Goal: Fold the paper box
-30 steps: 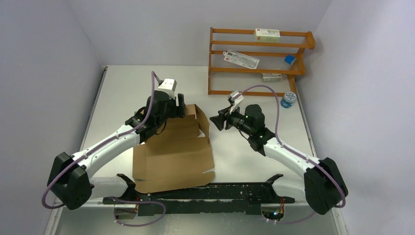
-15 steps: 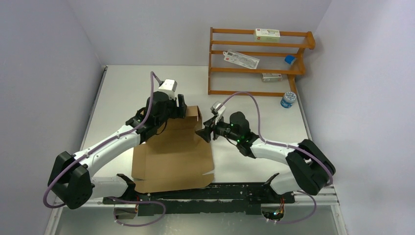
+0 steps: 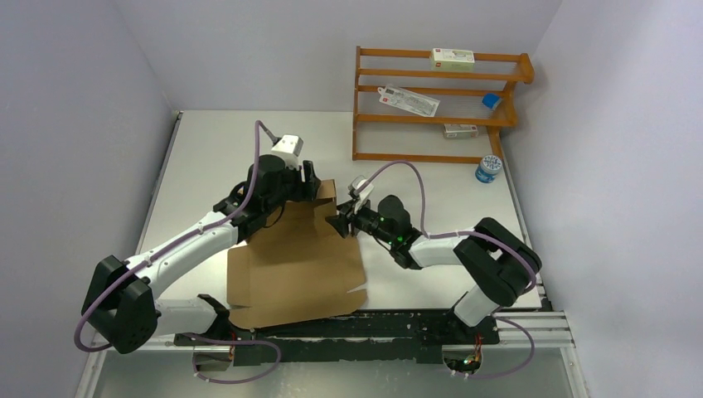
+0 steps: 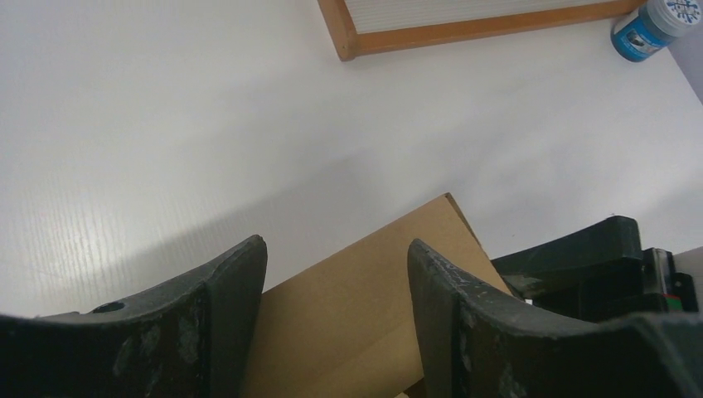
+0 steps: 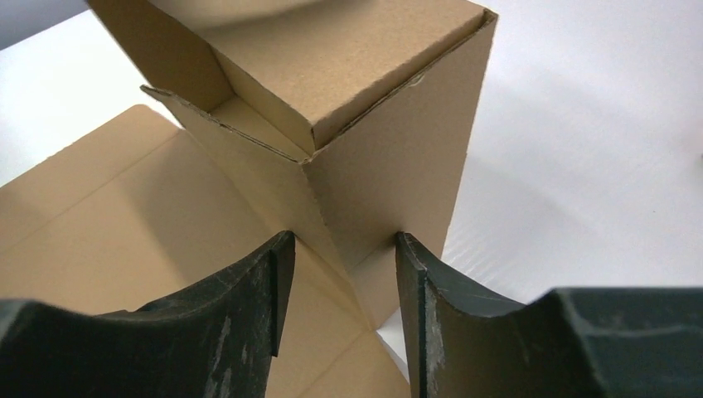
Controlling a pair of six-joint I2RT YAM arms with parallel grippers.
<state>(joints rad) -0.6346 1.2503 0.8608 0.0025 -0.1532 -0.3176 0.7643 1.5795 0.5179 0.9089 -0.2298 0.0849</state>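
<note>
The paper box (image 3: 294, 265) is a brown cardboard sheet lying flat at the near centre, with its far end folded up. My left gripper (image 3: 308, 184) hangs over that raised far flap. In the left wrist view its jaws (image 4: 336, 257) stand open, with a brown panel (image 4: 365, 290) showing between and below them. My right gripper (image 3: 341, 222) is at the box's right far corner. In the right wrist view it (image 5: 341, 242) is open, its fingers astride the upright corner fold (image 5: 390, 166), the tips close against the cardboard on both sides.
A wooden rack (image 3: 439, 108) with small white cartons stands at the back right. A white-lidded blue jar (image 3: 488, 169) sits on the table beside it. The rack's base (image 4: 464, 29) and the jar (image 4: 651, 25) show in the left wrist view.
My right arm has swung left from open table to the box's right far corner and its jaws have narrowed. The far flap stands more upright. My left gripper has narrowed a little.
</note>
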